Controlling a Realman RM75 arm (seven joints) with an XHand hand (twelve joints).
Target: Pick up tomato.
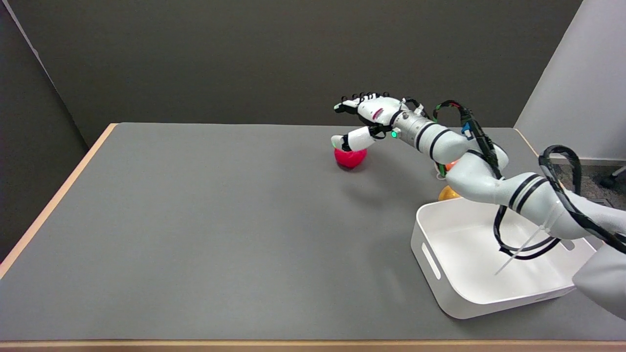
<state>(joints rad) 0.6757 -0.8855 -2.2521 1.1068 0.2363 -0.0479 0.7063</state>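
Note:
The red tomato [350, 158] lies on the grey table [195, 220], right of the middle and towards the far edge. My right hand [363, 120] hovers just over it with its fingers spread and stretched to the left. The thumb [348, 141] hangs down in front of the tomato's top and hides its stem. Nothing is held in the hand. Whether the thumb touches the tomato is unclear.
A white bin [489, 259] stands at the near right under my forearm. An orange fruit [450, 165] and a yellow one [446, 194] peek out behind the arm, just beyond the bin.

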